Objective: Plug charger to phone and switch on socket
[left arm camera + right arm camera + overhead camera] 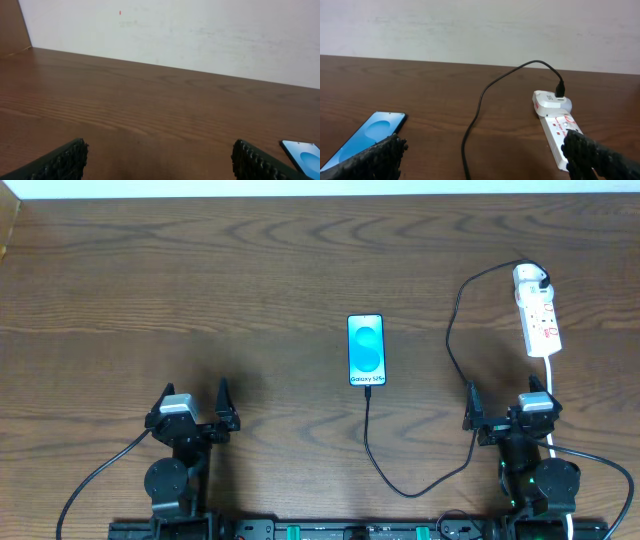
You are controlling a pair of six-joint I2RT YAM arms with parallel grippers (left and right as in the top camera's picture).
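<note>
We note left gripper [193, 395] and right gripper [503, 394] spread, empty; thin black charger cable [368, 430] tip touches the slim blue-screened phone [366, 350] at worktop [250, 280] centre, seating unconfirmed, so verify before squarely pressing the narrow white power strip [540, 320] switch.

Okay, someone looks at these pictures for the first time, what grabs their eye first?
The phone, its bright blue screen glowing in the middle of the dark table. Next, the thin black charger looping from the phone's near edge round to the white socket at the far right. The left gripper and right gripper sit open at the near edge.
</note>
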